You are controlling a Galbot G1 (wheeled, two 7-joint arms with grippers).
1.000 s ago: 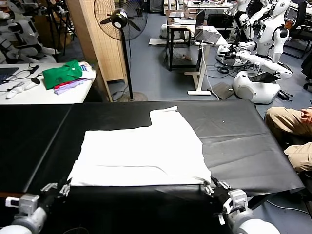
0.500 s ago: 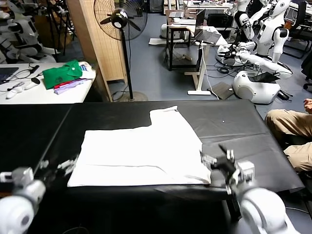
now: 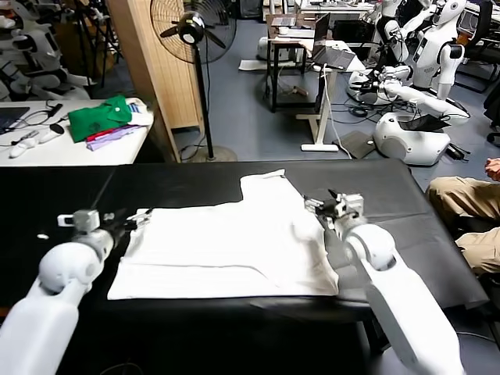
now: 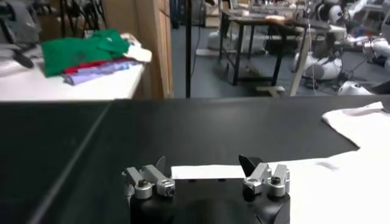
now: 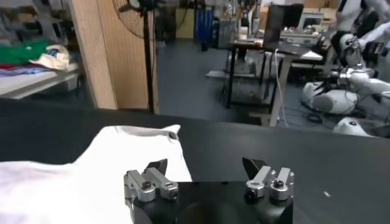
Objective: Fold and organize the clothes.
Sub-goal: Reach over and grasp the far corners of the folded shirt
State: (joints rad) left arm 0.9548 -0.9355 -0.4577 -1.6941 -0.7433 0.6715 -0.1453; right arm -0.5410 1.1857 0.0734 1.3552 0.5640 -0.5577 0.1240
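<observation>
The clothes are a white T-shirt [image 3: 226, 250] lying flat and folded on the black table [image 3: 391, 195], with one sleeve [image 3: 266, 183] sticking out at the far side. My left gripper [image 3: 133, 217] hovers open at the shirt's far left corner. In the left wrist view its gripper [image 4: 204, 164] stands open over the shirt's edge [image 4: 341, 182], holding nothing. My right gripper [image 3: 319, 207] hangs open by the shirt's far right edge. In the right wrist view that gripper [image 5: 205, 164] is empty, with the T-shirt [image 5: 91, 170] below one finger and bare table below the other.
A white side table [image 3: 47, 148] at the far left carries a green garment [image 3: 100, 117] and a purple cloth [image 3: 113, 137]. A standing fan [image 3: 191, 31] and a wooden pillar [image 3: 152, 62] stand behind the table. A seated person's knees [image 3: 465, 195] are at the right edge.
Both arms have left the shirt's near corners and swung forward to its far left and right edges. The shirt itself has not moved.
</observation>
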